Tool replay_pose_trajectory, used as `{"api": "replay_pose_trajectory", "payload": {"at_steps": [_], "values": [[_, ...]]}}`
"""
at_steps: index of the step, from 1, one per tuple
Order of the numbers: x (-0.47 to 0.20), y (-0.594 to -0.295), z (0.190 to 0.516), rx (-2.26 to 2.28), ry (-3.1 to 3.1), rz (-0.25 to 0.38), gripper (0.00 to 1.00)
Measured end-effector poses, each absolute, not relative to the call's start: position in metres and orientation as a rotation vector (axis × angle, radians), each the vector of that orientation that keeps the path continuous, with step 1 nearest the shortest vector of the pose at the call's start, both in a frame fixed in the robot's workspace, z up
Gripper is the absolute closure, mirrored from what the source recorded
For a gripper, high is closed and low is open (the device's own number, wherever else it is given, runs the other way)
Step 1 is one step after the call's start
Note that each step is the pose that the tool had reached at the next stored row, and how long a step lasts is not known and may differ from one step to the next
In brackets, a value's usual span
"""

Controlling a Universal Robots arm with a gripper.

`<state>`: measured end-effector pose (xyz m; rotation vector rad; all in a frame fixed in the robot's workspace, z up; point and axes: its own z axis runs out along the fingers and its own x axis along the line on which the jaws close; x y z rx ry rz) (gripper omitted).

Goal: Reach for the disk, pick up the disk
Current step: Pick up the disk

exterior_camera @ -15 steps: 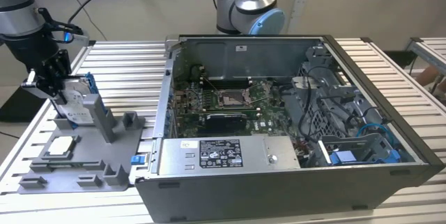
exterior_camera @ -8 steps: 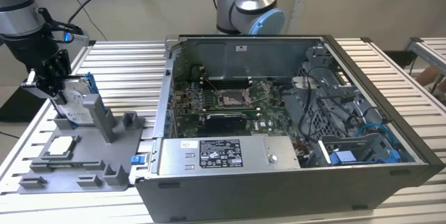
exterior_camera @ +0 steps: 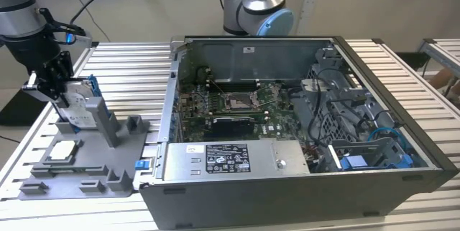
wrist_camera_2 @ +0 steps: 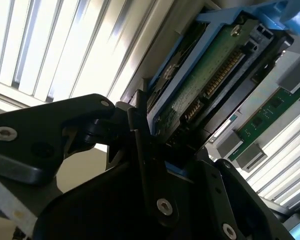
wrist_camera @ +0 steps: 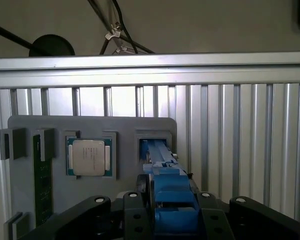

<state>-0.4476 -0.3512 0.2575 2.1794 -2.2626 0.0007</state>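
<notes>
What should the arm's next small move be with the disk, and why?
Probably a slow, straight lift out of the slot. In the first wrist view the pincer looks closed on the disk, no gap either side, while its far end seems to sit in the slot of the gray fixture. A sideways pull could jam it.

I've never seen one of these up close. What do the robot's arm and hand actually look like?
The arm is a thick silver-grey tube with a light blue cap at its joint. It turns black towards the wrist, where a thin black cable runs in. The hand is black and angular. In both wrist views it is built from flat linked plates pinned with small silver screws.
</notes>
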Motion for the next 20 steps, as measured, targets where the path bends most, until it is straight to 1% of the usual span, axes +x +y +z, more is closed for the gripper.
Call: {"api": "replay_pose_trajectory", "payload": {"at_steps": [14,20], "values": [[-0.4476,-0.3511,0.2586,2.18,-2.264,0.001,1.0],[-0.4476,-0.3512,0.266,2.18,-2.263,0.001,1.0]]}}
